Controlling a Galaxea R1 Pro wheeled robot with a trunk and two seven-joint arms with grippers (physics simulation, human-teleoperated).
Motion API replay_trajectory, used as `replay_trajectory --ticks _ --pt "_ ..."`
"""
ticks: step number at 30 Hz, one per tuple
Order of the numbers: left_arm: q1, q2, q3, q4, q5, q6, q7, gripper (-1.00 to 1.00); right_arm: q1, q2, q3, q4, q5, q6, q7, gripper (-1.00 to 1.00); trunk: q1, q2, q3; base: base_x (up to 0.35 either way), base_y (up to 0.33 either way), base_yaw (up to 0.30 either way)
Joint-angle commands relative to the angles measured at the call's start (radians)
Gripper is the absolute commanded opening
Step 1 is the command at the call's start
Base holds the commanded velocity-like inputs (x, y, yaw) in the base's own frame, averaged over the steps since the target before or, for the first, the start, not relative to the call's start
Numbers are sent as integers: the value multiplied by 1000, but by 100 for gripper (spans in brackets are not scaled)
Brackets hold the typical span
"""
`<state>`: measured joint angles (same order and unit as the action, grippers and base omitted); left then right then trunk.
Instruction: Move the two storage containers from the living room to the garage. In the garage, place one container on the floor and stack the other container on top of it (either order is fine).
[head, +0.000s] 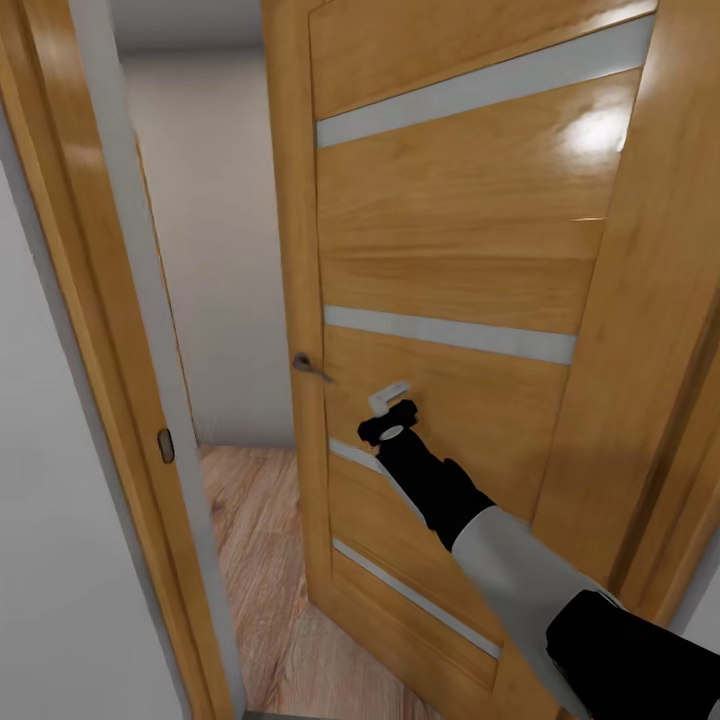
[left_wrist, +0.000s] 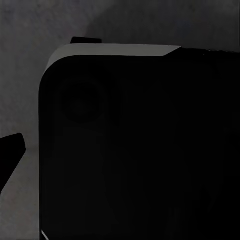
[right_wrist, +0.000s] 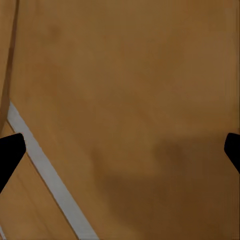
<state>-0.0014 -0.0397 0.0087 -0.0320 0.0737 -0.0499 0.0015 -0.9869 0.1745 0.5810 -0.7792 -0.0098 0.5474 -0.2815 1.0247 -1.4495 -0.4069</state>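
I'm holding my right pincer (head: 392, 412), fingers spread, empty, in front of the wooden door (head: 460, 250) w/ the handle (head: 310, 367) beside it. Left pincer: can't tell its state. Containers aren't visible here; prob. light, stiff, so I'd grip by the rim.

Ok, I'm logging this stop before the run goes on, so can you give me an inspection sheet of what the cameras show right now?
Surface: light wood-plank floor showing through the doorway gap.
Job's things: nothing seen.
Clutter: nothing seen.
Grippers: right gripper at the end of the outstretched right arm, in front of the wooden door, below and right of its handle; in the right wrist view its fingertips stand wide apart. Left gripper: one fingertip shows against a dark body; state unclear.
Cables: nothing seen.
Surroundings: door partly open, wooden frame, pale wall beyond.
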Motion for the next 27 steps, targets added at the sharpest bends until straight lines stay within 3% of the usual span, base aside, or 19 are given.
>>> replay_trajectory --ticks 1,14,27 --pt "0 0 0 0 8 -2 0 100 -1 0 4 0 -2 7 -16 100 0 -1 -1 244 0 0" --pt "0 0 -1 0 8 -4 0 100 -1 0 18 0 43 23 -40 100 0 -1 -1 296 0 0" --pt "0 0 1 0 8 -4 0 100 -1 0 19 -1 52 27 -41 100 0 -1 -1 32 0 0"
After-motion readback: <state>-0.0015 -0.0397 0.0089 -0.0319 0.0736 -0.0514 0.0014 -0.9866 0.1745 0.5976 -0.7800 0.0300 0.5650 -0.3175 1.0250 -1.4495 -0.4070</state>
